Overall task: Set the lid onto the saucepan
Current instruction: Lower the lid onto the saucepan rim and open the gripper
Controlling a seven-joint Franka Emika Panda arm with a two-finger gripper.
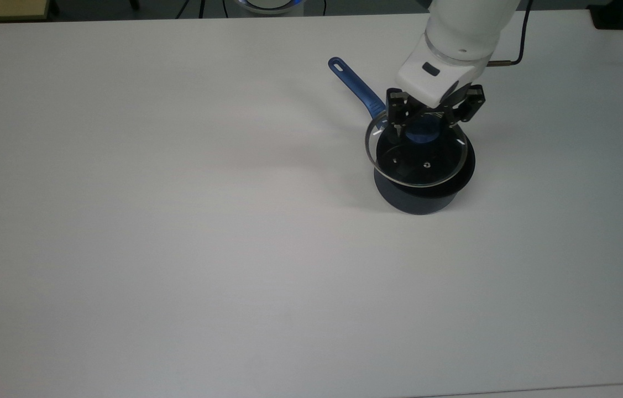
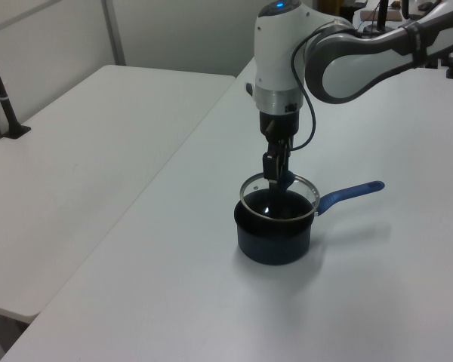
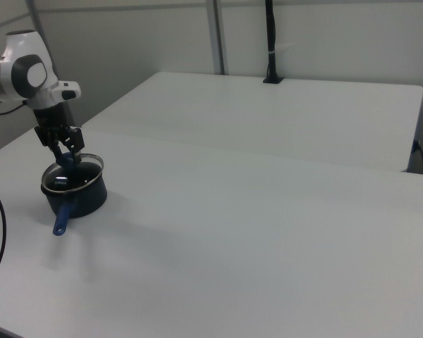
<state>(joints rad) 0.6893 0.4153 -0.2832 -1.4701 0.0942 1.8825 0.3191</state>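
The saucepan (image 1: 424, 190) (image 2: 272, 240) (image 3: 84, 198) is a small dark navy pot on the white table, its blue handle (image 1: 356, 88) pointing to the top view's upper left. The clear glass lid (image 1: 419, 163) (image 2: 278, 197) (image 3: 72, 176) hangs just above the pot's mouth, shifted a little toward the handle side. My gripper (image 1: 424, 130) (image 2: 275, 175) (image 3: 65, 156) is shut on the lid's blue knob and holds it from above. Whether the rim touches the pot, I cannot tell.
The white table (image 1: 178, 221) stretches wide and bare toward the top view's left and bottom. A second white table (image 2: 75, 158) stands beside it across a gap. A black post (image 3: 270, 42) rises at the far table's back edge, and a cable (image 1: 510, 61) trails off the arm.
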